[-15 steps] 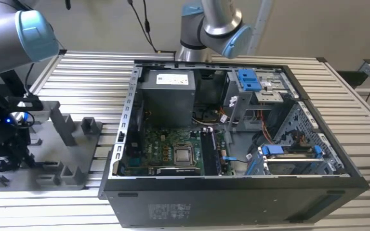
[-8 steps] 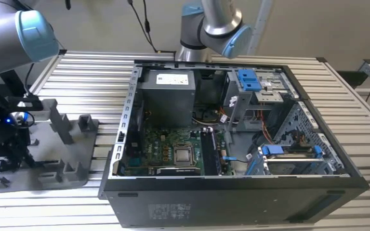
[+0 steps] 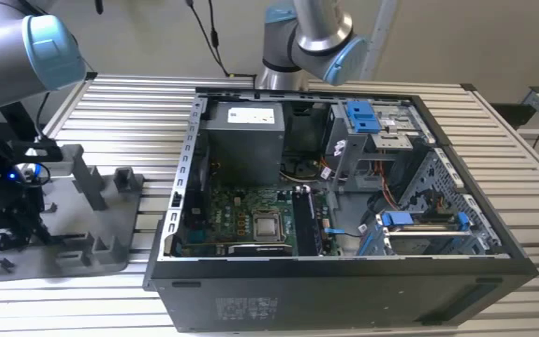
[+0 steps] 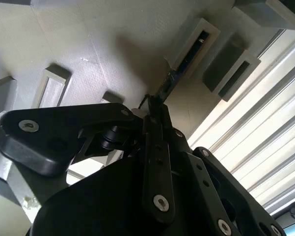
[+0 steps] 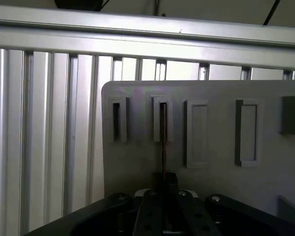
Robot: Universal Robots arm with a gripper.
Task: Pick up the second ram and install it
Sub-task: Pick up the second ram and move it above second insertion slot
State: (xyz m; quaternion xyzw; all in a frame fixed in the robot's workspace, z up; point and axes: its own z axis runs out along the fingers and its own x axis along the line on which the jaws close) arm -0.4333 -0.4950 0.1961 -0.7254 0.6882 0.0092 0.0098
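Observation:
In both wrist views the second ram (image 5: 163, 147) (image 4: 168, 82) appears edge-on as a thin dark stick. Its far end sits in a narrow slot of the grey holder plate (image 5: 137, 162) (image 4: 88, 44). My gripper (image 5: 164, 181) (image 4: 152, 105) is shut on the near end of the stick, fingers pressed together around it. In the exterior view the gripper (image 3: 9, 232) hangs low over the grey holder (image 3: 82, 242) at the exterior view's left, well away from the open computer case (image 3: 522, 263). The motherboard's long black slots (image 3: 303, 223) lie inside the case.
The holder has several other rectangular slots (image 5: 197, 132) and upright grey posts (image 3: 90, 184). Everything rests on a ribbed aluminium table (image 3: 129, 105). A second robot arm's base (image 3: 302, 42) stands behind the case. Blue drive brackets (image 3: 363, 116) fill the case's right side.

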